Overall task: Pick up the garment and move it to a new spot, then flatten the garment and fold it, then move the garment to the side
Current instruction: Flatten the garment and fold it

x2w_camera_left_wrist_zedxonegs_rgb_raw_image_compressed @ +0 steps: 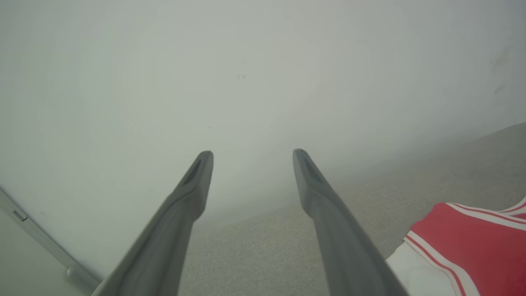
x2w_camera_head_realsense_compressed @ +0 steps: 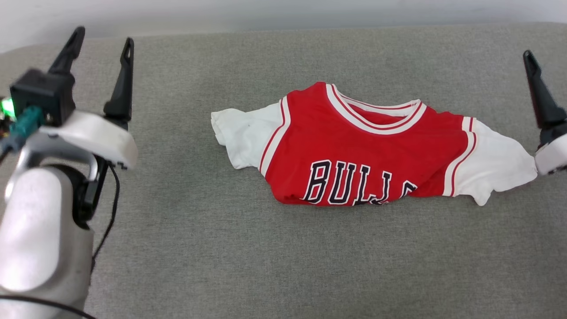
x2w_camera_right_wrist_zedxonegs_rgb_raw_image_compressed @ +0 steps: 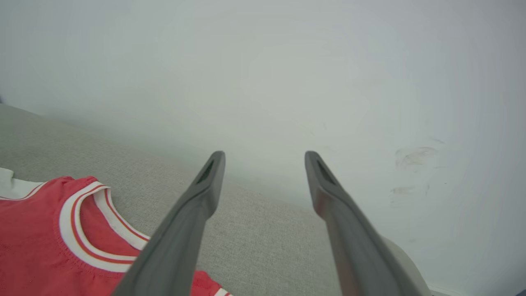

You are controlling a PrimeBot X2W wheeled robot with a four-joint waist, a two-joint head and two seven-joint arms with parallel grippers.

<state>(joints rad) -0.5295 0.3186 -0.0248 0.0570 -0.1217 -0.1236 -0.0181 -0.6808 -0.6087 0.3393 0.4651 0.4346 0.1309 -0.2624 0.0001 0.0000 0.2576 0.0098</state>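
Note:
The garment [x2w_camera_head_realsense_compressed: 354, 150], a red jersey with white sleeves and a black "BULLS" print, lies front up on the grey surface [x2w_camera_head_realsense_compressed: 266, 266], its lower part folded under. My left gripper [x2w_camera_head_realsense_compressed: 102, 37] is raised at the far left, well away from the jersey, open and holding nothing. In the left wrist view the left gripper [x2w_camera_left_wrist_zedxonegs_rgb_raw_image_compressed: 252, 154] points at the wall, with the garment [x2w_camera_left_wrist_zedxonegs_rgb_raw_image_compressed: 472, 246] at the lower right. One finger of my right gripper [x2w_camera_head_realsense_compressed: 538, 88] rises at the right edge, beside the white sleeve. The right gripper [x2w_camera_right_wrist_zedxonegs_rgb_raw_image_compressed: 265, 155] is open and holds nothing, with the garment's collar [x2w_camera_right_wrist_zedxonegs_rgb_raw_image_compressed: 78, 230] at the lower left.
A pale wall [x2w_camera_head_realsense_compressed: 283, 13] runs along the far edge of the grey surface. Bare grey fabric stretches in front of the jersey and between it and the left arm [x2w_camera_head_realsense_compressed: 40, 230]. A dark cable [x2w_camera_head_realsense_compressed: 110, 208] hangs beside that arm.

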